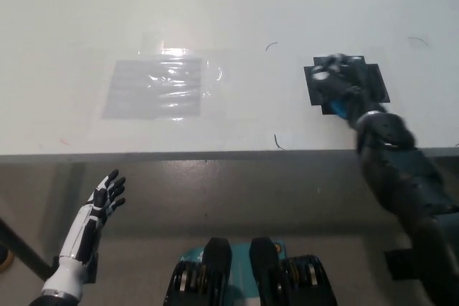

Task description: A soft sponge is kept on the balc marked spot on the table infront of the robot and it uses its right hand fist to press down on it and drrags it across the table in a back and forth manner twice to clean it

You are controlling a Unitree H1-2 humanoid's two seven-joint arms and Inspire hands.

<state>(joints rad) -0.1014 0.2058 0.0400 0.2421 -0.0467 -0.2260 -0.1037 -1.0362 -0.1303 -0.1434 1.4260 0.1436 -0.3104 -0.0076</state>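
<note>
My black right hand [337, 85] is a closed fist pressing down on a blue sponge [346, 110], of which only a small blue edge shows under the wrist side of the fist. Hand and sponge sit on the black marked spot [373, 80] at the right of the white table [229, 12]. The image of the hand is motion-blurred. My white left hand [100, 202] hangs below the table's front edge at the lower left, fingers spread, holding nothing.
A shiny clear plastic patch [161, 87] is taped flat on the table left of centre. The table's front edge [179, 155] runs across the picture just below the hand. Small pen marks [270, 45] dot the surface.
</note>
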